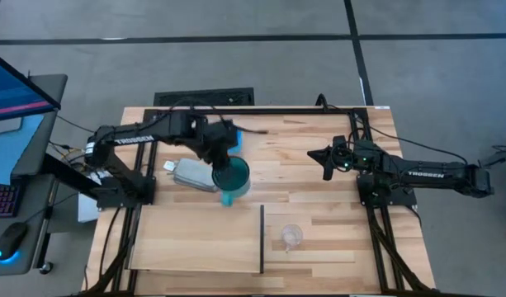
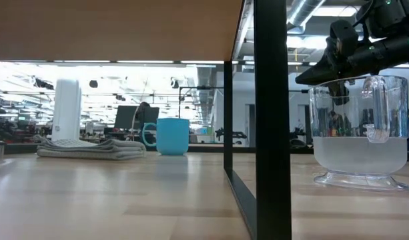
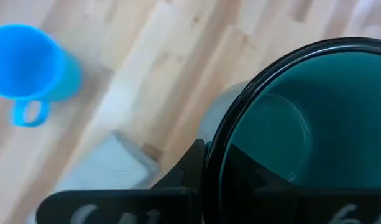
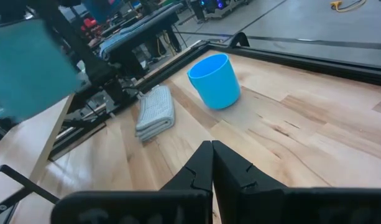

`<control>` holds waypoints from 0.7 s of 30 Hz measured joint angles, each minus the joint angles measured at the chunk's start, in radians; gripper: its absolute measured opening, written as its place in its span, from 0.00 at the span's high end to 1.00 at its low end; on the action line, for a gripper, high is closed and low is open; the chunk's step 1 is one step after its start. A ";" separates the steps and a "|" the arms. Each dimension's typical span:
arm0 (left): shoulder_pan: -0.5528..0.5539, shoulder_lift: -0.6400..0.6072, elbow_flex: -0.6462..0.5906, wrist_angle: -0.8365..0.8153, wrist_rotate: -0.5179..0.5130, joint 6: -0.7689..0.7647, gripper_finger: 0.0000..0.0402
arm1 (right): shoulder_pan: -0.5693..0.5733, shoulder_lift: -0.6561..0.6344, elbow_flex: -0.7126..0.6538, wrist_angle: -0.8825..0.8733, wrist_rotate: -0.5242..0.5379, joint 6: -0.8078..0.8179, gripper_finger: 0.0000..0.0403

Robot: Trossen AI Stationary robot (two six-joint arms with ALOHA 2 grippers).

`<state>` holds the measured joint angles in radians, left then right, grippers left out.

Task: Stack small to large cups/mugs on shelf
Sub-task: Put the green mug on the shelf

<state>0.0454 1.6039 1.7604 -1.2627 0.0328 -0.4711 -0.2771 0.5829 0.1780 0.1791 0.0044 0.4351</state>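
Observation:
My left gripper (image 1: 222, 162) is shut on the teal-green mug (image 1: 232, 173) and holds it in the air over the middle of the table. The bright-blue mug (image 1: 228, 199) stands upright on the tabletop just behind it, toward the table's far edge, also seen as the blue mug (image 2: 172, 136) in the low view. The clear cup (image 1: 291, 236) stands upright on the tabletop just right of the dark edge (image 1: 262, 239) of the light-wood shelf (image 1: 195, 239). My right gripper (image 1: 325, 157) is shut and hovers right of centre, touching nothing. In the low view the shelf board hides the teal mug. My left gripper holds the teal mug by its dark rim (image 3: 210, 149), on the side nearest the wrist. One finger (image 3: 190, 167) lies outside the wall, and a dark shape inside the mug seems the other. The fingers come from above. The mug is lifted clear, mouth up.
A folded grey cloth (image 1: 193, 175) lies on the table left of the mugs, also seen as the grey cloth (image 4: 156, 112) in the right wrist view. Black frame rails run along the table's far and side edges. A monitor, keyboard and mouse sit off the table's left side.

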 joint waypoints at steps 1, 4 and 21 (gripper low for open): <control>-0.029 0.000 0.001 0.006 -0.006 -0.028 0.97 | 0.000 0.000 0.000 0.000 0.000 0.001 0.93; -0.113 0.000 0.001 0.006 -0.042 -0.114 0.97 | 0.001 0.000 0.000 0.000 -0.004 0.002 0.93; -0.447 0.015 0.002 0.059 -0.251 -0.582 0.97 | 0.009 0.000 0.000 -0.123 -0.007 0.031 0.93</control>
<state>-0.4019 1.6191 1.7626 -1.2033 -0.2185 -1.0533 -0.2684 0.5827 0.1776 0.0563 -0.0025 0.4664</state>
